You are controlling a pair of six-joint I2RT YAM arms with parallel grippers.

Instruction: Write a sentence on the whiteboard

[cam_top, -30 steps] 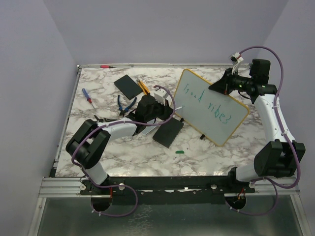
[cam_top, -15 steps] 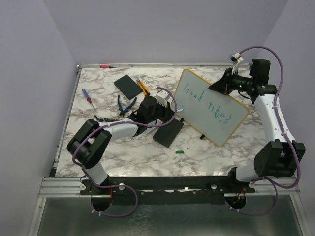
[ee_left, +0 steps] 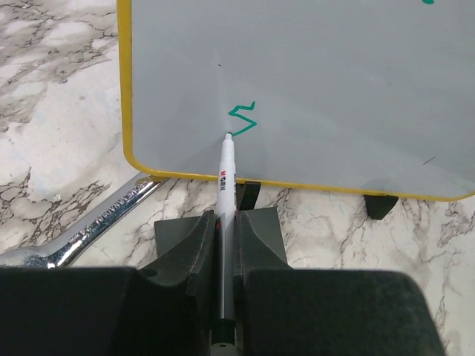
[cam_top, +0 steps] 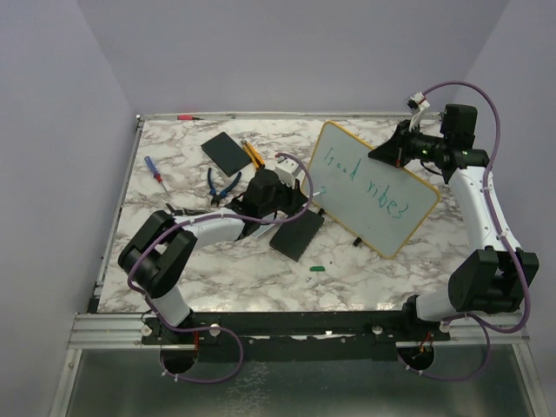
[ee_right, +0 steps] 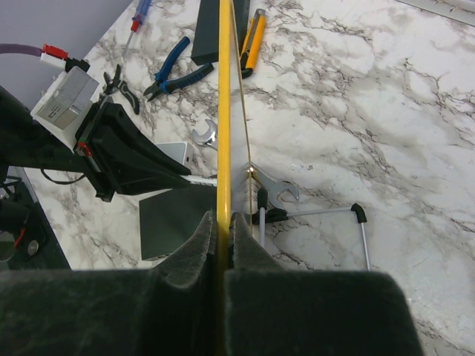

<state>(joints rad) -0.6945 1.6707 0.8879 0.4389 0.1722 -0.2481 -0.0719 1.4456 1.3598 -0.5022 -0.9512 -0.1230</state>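
**Item 1, left arm.** Your left arm reaches low across the middle of the desk. The left pincer point(ee_left: 226, 222) is clamped on a white marker point(ee_left: 227, 159). The marker's tip touches the whiteboard point(cam_top: 347, 208) near its lower left corner, at the foot of a small green zigzag point(ee_left: 243, 119).

**Item 2, right arm.** Your right arm rises from the near right corner with its elbow high and its wrist turned toward the desk's centre. The right pincer point(ee_right: 220, 222) is closed on the board's yellow rim, which shows edge-on between the fingers.

**Item 3, whiteboard.** It stands propped on black feet point(ee_left: 380, 205) in the far right quarter of the desk, set diagonally. The sentence point(cam_top: 365, 178) runs across it in green, with a second line only just begun.

**Item 4, room.** Bare marble runs along the near edge, with one small green piece point(cam_top: 317, 268) lying on it. The board's right corner comes near the right edge.

**Item 5, loose stock.**
- One black slab point(cam_top: 295, 233) lies just beside the left pincer, on the near side.
- A second slab point(cam_top: 224, 152), blue-handled pliers point(cam_top: 221, 184) and an orange cutter point(cam_top: 253, 154) lie toward the far left.
- A screwdriver point(cam_top: 155, 169) lies near the left edge.
- A wrench point(ee_left: 96, 226) lies beside the board's lower corner.
- A red-tipped pen point(cam_top: 187, 115) lies along the far edge.
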